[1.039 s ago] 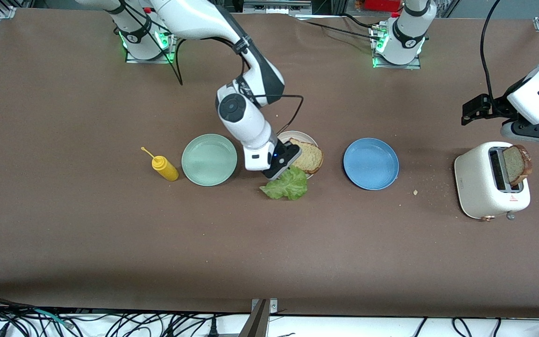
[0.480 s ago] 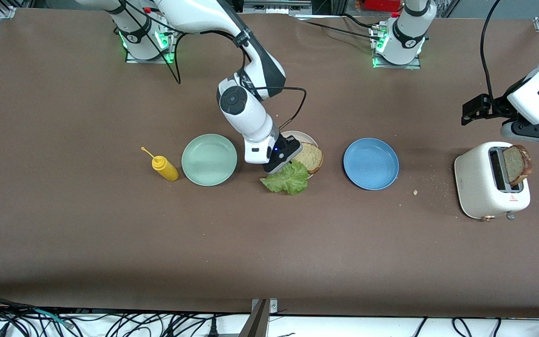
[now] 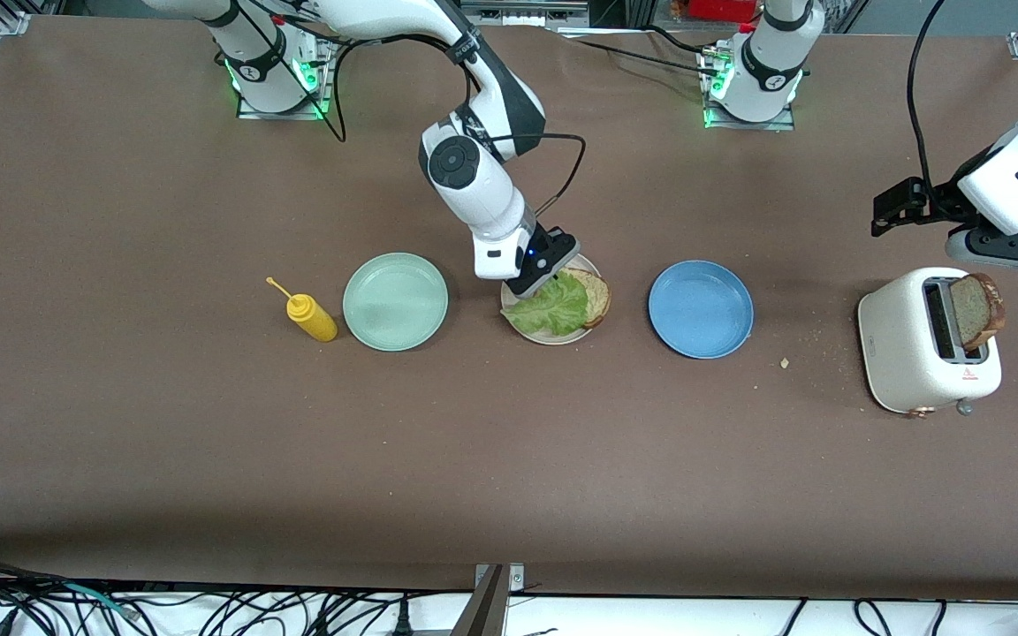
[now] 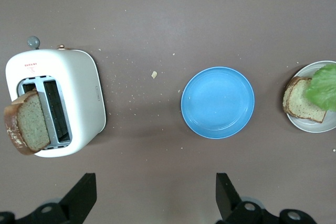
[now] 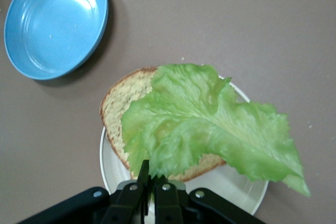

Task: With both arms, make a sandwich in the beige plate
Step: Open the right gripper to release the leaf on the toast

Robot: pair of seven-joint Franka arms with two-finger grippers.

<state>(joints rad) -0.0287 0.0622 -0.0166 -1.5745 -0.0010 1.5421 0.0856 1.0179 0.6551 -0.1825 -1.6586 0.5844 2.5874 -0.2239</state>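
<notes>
My right gripper [image 3: 544, 279] is shut on the edge of a crinkly green lettuce leaf [image 3: 551, 306] and holds it over the beige plate [image 3: 550, 336]. The leaf drapes across a brown toast slice [image 3: 595, 296] lying on that plate. In the right wrist view the right gripper [image 5: 152, 174] pinches the leaf [image 5: 210, 124] above the toast [image 5: 118, 108] and plate [image 5: 236, 187]. A second toast slice [image 3: 973, 309] stands in the white toaster [image 3: 911, 349]. My left gripper [image 3: 893, 205] is open and empty above the table near the toaster, waiting; its fingers [image 4: 81, 195] show in the left wrist view.
A mint-green plate [image 3: 395, 301] and a yellow mustard bottle [image 3: 309, 318] lie toward the right arm's end. A blue plate [image 3: 701, 308] lies between the beige plate and the toaster. Crumbs [image 3: 785, 362] are scattered by the toaster.
My right gripper has carried the lettuce leaf from the table just in front of the beige plate up and over the plate, onto the toast slice. The left arm has not moved.
</notes>
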